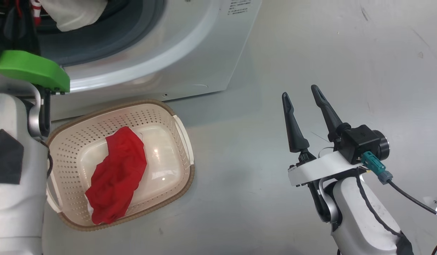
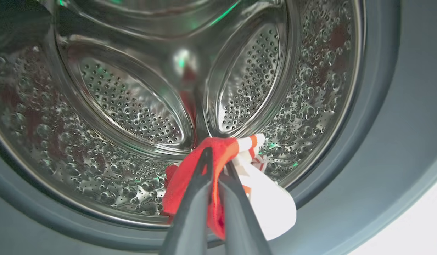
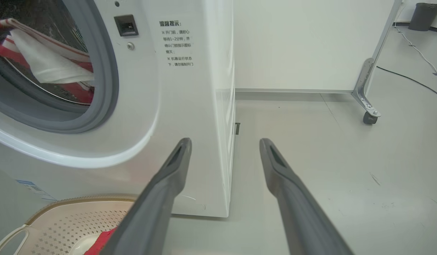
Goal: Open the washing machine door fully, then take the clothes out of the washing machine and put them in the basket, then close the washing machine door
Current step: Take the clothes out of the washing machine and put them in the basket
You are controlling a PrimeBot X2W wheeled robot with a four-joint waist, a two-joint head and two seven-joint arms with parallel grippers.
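The white washing machine (image 1: 190,46) stands open, and its black door is out of view. Inside the steel drum (image 2: 133,106), my left gripper (image 2: 217,157) is shut on a red garment with white panels and striped trim (image 2: 271,205), which hangs over the grey seal (image 2: 381,141). That garment (image 3: 48,67) also shows in the opening (image 1: 76,14). A plain red garment (image 1: 117,173) lies in the cream basket (image 1: 183,141) on the floor in front of the washer. My right gripper (image 1: 299,91) hovers open and empty over the floor, to the right of the basket (image 3: 80,200).
Grey floor spreads to the right of the washer. A white panel on a wheeled metal leg (image 3: 367,106) stands behind, with a cable (image 3: 409,78) on the floor and a dark bin (image 3: 422,16) far back. My left arm's green cover (image 1: 34,69) sits above the basket.
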